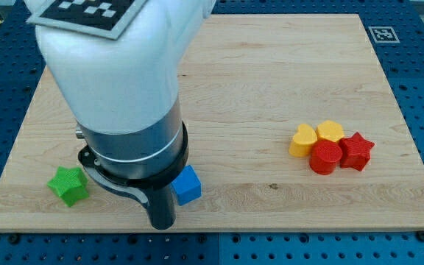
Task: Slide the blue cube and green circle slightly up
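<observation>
The blue cube [188, 184] lies near the bottom edge of the wooden board [271, 73], left of centre. My tip [162, 224] stands just below and to the left of the cube, close to or touching its lower left side. No green circle shows; the bulky arm body [116, 81] hides much of the board's left half. A green star-shaped block [68, 185] lies at the lower left, apart from my tip.
A cluster sits at the view's right: a yellow heart [302, 140], a yellow block [330, 131], a red cylinder [324, 157] and a red star [357, 151], all touching. A marker tag [383, 34] is at the board's top right corner.
</observation>
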Controlling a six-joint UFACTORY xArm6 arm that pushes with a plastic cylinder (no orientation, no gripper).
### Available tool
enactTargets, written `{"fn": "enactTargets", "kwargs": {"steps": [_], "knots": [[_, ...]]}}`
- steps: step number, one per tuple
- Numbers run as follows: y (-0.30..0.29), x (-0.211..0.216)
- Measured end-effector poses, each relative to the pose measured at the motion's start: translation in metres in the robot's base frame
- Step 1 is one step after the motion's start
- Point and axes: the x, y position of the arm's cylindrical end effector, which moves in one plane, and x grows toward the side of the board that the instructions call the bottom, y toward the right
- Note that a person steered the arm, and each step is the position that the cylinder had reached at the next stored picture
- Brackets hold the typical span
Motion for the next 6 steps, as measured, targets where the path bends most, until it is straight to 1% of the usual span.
{"fn": "enactTargets", "kwargs": {"steps": [2,3,5,6], "knots": [[0.016,-0.001],[0.03,-0.011],[0.03,-0.02],[0.03,-0.034]]}}
